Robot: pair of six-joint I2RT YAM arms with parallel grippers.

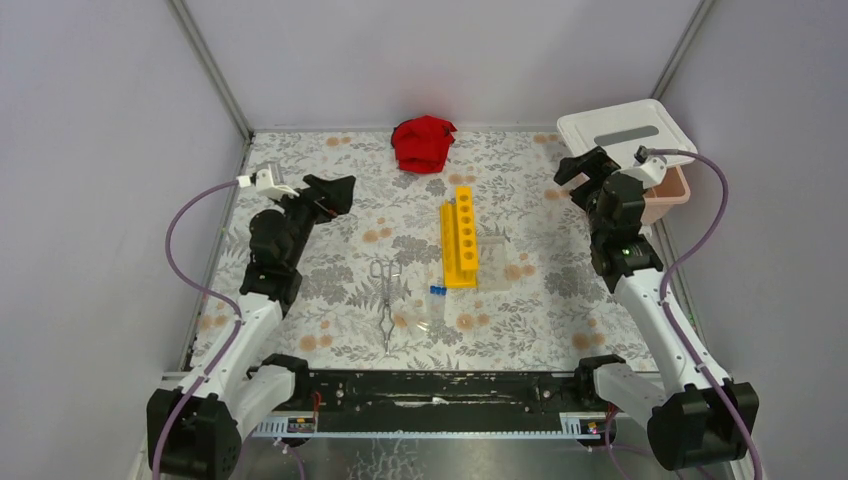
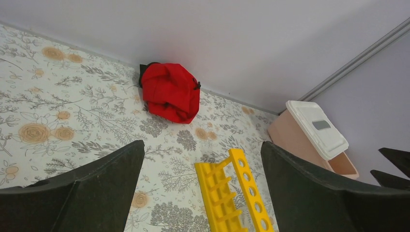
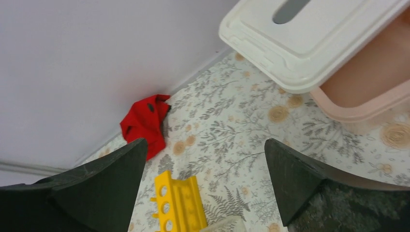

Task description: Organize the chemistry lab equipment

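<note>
Floral table (image 1: 560, 305): rack (image 1: 460, 240) right of left end effector (image 1: 337, 192).

Two arms up, elbows bent, each on its own side. The left arm (image 1: 268, 262) leans forward and turns inward, and the left gripper (image 1: 336, 190) is spread wide with nothing between its dark fingers (image 2: 92, 191). Over on the other side, the right arm (image 1: 640, 290) rises steeply. The right gripper (image 1: 583, 170) points inward too, its fingers (image 3: 319, 186) far apart and empty. The two grippers hang well apart.
</note>
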